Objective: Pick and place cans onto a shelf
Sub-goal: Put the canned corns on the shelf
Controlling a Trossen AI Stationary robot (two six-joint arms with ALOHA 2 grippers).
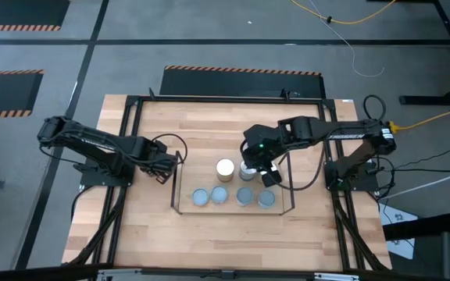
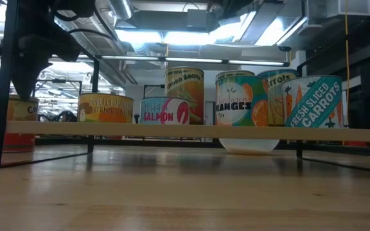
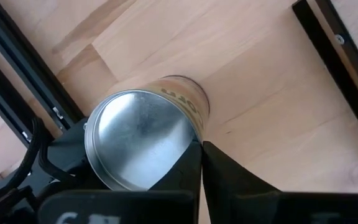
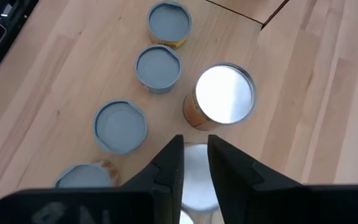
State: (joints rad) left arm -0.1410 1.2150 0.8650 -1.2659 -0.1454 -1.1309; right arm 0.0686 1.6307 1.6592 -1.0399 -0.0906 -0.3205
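Presently: right gripper (image 4: 195,163) narrow above a can (image 4: 194,180), centre of shelf (image 1: 180,209) — risks knocking the neighbouring can (image 4: 224,94). Left gripper (image 3: 197,177) clamped on another can (image 3: 143,138), left of shelf.

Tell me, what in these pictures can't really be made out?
- Low view: the leftmost can has its label cut off by a black post of the shelf.
- High view: the right gripper covers most of the can beneath it.
- Low view: the white dish sits mostly behind the shelf board, so its contents are unseen.
- Left wrist view: it is unclear whether the left gripper holds the silver-topped can.
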